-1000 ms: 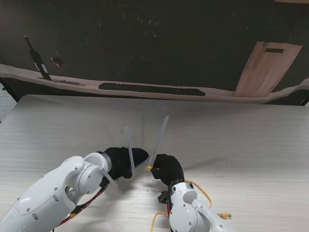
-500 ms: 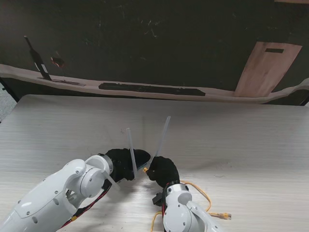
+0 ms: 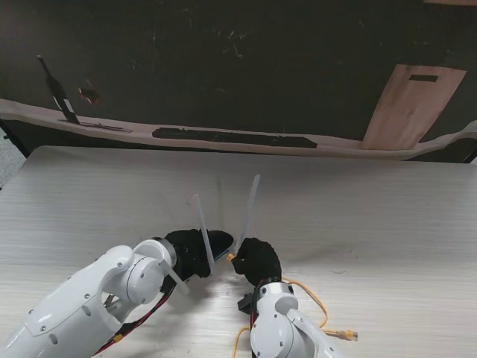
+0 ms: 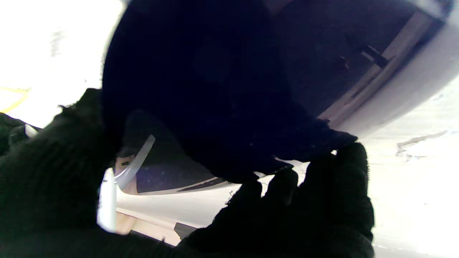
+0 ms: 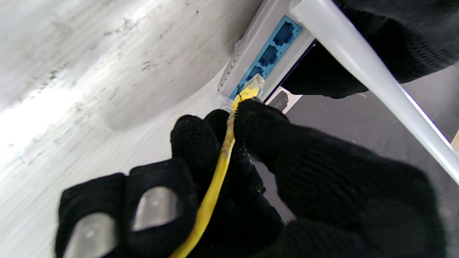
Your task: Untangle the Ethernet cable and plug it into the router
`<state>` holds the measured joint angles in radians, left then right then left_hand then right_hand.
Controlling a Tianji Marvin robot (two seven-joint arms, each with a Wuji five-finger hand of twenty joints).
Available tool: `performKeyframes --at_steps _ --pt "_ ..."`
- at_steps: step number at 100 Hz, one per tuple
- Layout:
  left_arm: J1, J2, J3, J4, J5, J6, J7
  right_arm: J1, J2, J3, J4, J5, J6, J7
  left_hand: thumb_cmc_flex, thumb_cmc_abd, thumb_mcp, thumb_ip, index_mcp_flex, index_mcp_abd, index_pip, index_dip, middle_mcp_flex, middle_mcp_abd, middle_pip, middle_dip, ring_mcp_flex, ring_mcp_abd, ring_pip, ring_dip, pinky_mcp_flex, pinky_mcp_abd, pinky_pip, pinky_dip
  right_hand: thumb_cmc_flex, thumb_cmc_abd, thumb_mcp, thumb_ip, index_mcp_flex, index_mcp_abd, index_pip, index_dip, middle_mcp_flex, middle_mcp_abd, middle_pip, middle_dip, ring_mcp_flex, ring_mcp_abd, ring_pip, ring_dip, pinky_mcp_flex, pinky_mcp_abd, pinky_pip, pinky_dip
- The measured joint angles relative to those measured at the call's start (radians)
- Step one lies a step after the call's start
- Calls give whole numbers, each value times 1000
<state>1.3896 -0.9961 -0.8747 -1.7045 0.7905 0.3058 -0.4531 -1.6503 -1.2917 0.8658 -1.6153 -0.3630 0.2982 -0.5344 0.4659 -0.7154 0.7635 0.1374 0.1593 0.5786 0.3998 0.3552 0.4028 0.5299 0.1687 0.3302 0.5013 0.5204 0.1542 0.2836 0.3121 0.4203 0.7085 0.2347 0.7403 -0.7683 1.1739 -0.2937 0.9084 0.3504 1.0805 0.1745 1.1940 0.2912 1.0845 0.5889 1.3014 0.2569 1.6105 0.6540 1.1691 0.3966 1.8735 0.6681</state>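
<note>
Right hand (image 5: 229,172) gripped the yellow Ethernet cable (image 5: 215,179) just behind its plug (image 5: 252,86), which touched the router's blue ports (image 5: 269,55). Left hand (image 3: 190,252) grasped the router (image 3: 218,240), tilted near the desk (image 3: 373,224) centre, antennas (image 3: 248,203) upright.

No text, label, brand or number can be read in any view; the router (image 5: 265,53) shows only plain blue ports, without markings.
</note>
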Motion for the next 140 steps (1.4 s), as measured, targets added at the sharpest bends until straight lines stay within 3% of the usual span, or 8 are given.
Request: performKeyframes --at_steps 51,76,105,121,140 --pt "-16 3 21 -4 -7 25 -13 25 -13 -11 29 21 18 -22 0 3 0 -5 0 0 0 0 0 0 0 0 0 1 0 9 0 1 5 0 2 -1 -7 0 5 9 18 4 3 0 0 0 0 1 0 22 0 0 0 13" --pt "-14 2 25 -2 -13 34 5 25 -29 -6 18 105 52 -33 -1 3 0 -14 0 1 3 0 0 2 0 1 0 10 1 21 0 14 8 0 2 -1 -9 0 5 12 30 0 3 0 0 0 0 2 2 27 0 0 0 28" --pt "-2 -2 14 -3 -14 32 19 27 -29 -7 19 88 53 -28 -1 3 0 -20 0 1 5 0 0 2 1 1 0 11 1 21 -1 15 8 0 2 -1 -9 0 5 14 34 -2 3 0 0 0 0 3 5 34 1 0 0 41" --pt "-10 -1 13 1 -25 29 8 40 -18 -26 44 -11 25 -29 -1 3 0 -25 0 1 5 0 0 2 1 1 0 11 1 21 -1 15 9 0 2 -1 -10 0 5 17 41 -2 6 3 0 0 1 6 5 35 2 2 0 42" --pt "-23 5 0 13 -49 -18 -23 46 -5 -37 48 -41 -6 -27 -1 6 0 -27 0 14 5 0 0 14 2 2 0 24 2 26 -1 29 15 1 2 -1 -20 0 14 17 43 -1 14 3 0 0 9 7 5 36 10 3 0 50"
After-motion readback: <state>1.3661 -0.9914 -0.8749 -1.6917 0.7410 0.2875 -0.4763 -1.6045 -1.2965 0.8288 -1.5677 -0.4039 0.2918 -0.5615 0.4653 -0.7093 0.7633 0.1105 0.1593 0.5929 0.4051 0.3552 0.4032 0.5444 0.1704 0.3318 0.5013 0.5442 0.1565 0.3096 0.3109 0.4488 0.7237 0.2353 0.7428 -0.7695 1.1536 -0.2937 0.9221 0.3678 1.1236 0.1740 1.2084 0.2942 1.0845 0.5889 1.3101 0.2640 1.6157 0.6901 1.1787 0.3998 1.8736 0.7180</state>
